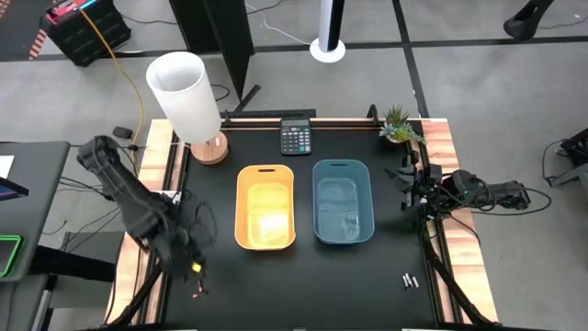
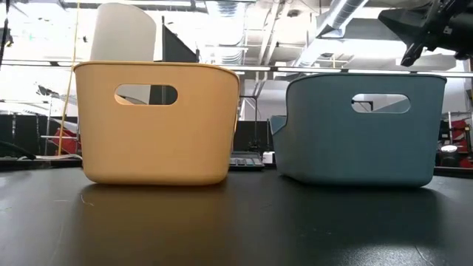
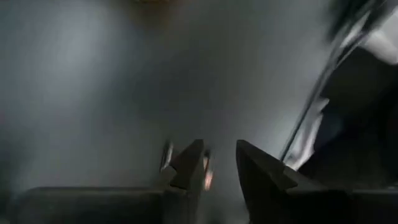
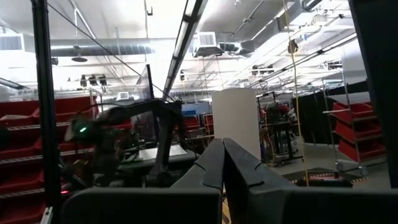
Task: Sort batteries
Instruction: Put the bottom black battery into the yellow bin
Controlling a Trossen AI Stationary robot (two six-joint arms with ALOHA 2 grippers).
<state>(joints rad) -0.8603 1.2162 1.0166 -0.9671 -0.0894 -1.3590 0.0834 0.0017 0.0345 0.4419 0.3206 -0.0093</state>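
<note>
Our left pincer (image 1: 195, 276) hovers low over the counter's (image 1: 349, 285) near-left corner, fingers parted around nothing, a battery (image 3: 166, 155) just beside them. Three batteries (image 1: 409, 280) lie near the right edge. We should centre over one battery before closing. Our right pincer (image 4: 222, 163), clenched empty, waits raised at the right edge.

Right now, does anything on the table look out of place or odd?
Nothing is spilled or damaged. The yellow bin and blue bin stand upright, side by side. Three batteries lie loose near the table's right front edge, and one by the left gripper.
</note>
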